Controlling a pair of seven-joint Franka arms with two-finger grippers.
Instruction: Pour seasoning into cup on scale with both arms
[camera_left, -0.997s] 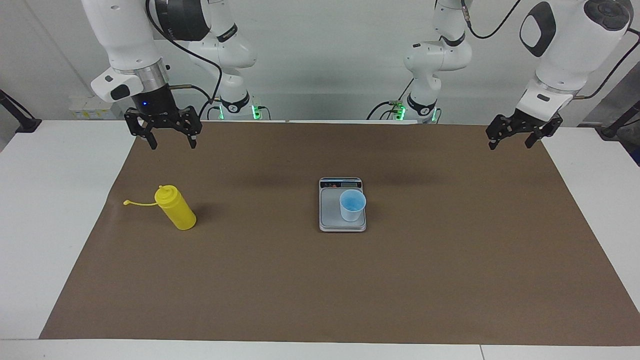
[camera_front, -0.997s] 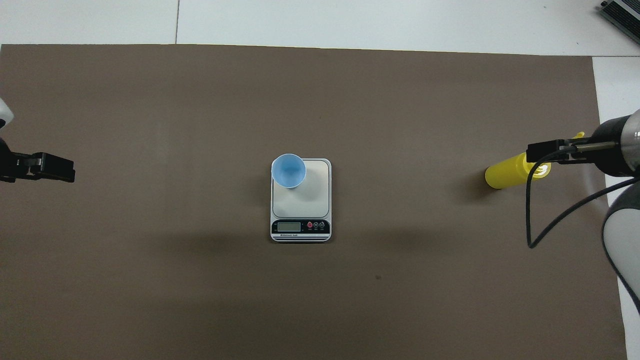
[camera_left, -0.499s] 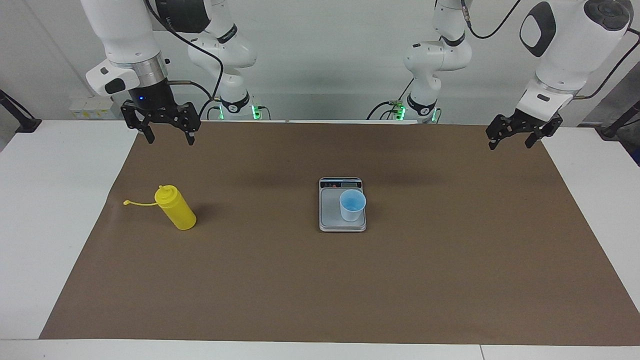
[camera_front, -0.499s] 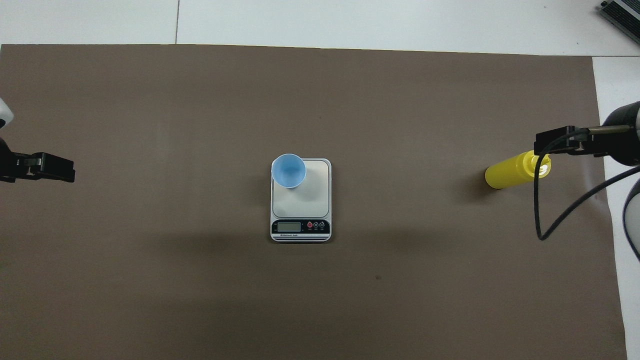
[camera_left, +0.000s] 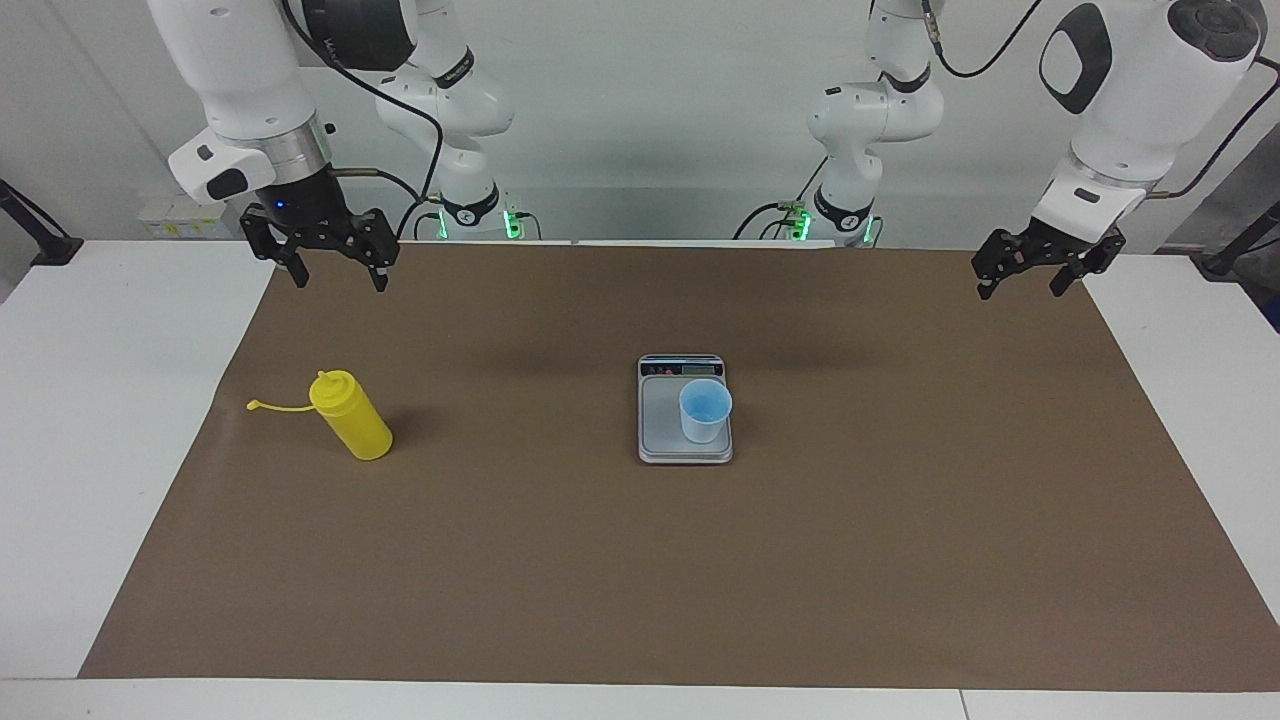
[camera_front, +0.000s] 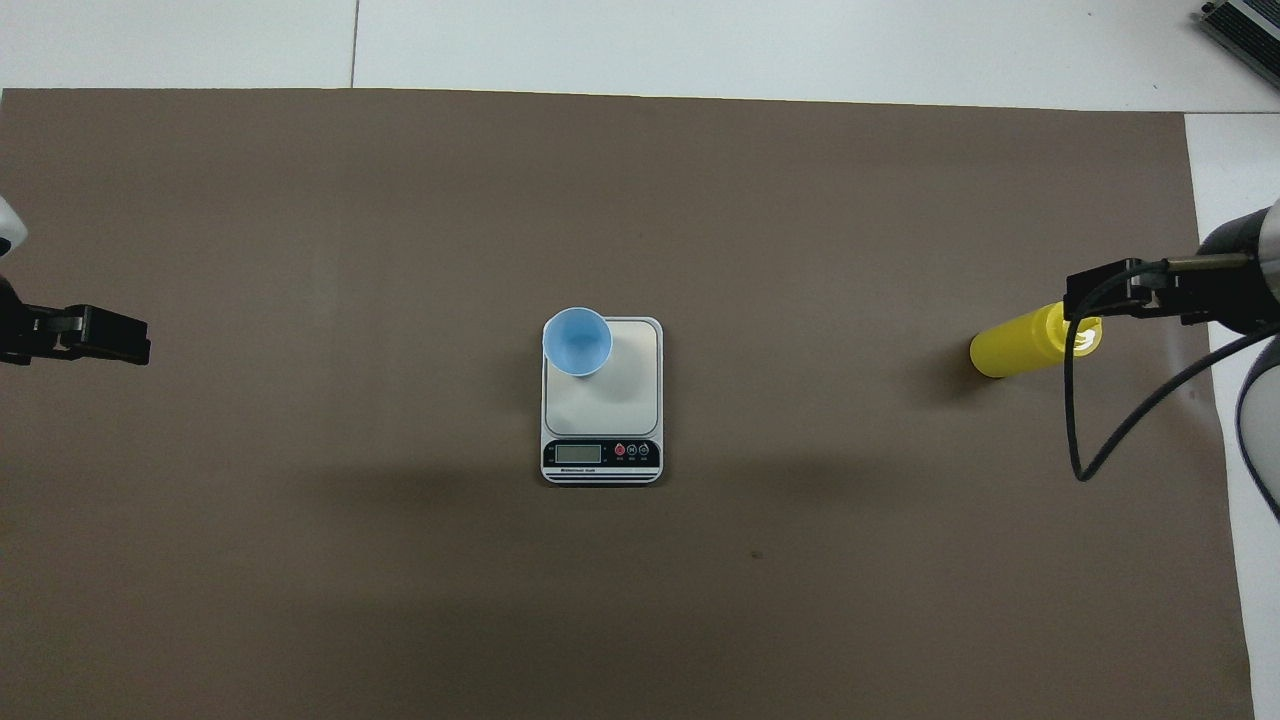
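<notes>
Bright yellow plastic squeeze bottle stands on brown mat toward right arm's end of bench, cap strap loose.

Small light-blue plastic cup sits at edge of flat silver-grey scale, mid-bench.

Right gripper hangs above mat, jaws wide, empty. Left gripper waits, jaws wide.

Risks: off-centre grab tips bottle; bump knocks cup off plate.

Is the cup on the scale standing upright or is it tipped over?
Upright. The cup rests on its base on the scale, near one corner of the plate, and its round opening faces up, showing the blue inside.
</notes>
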